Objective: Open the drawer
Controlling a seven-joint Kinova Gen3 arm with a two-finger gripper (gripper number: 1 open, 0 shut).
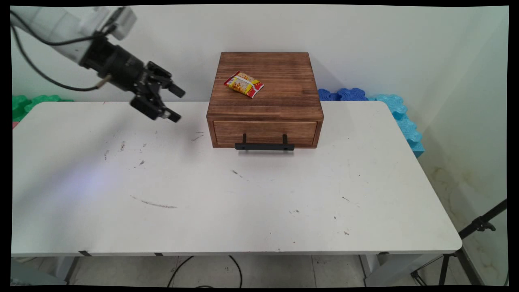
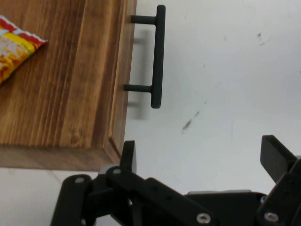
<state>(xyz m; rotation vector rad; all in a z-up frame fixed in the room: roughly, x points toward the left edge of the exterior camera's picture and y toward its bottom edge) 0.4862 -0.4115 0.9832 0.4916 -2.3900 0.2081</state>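
Hand [image 1: 174,104] spread wide and holding nothing, raised over the desk [image 1: 227,202] left of the wooden drawer box [image 1: 265,107], snack packet [image 1: 243,84] on top, handle [image 1: 264,146] near.

main view sat above the table's [image 1: 243,211] near side looking down and across at the back wall, whole tabletop in frame, hand view rode close behind the gripper [image 2: 200,157], both caught the wooden drawer box [image 1: 264,87] and its black handle [image 2: 157,56]
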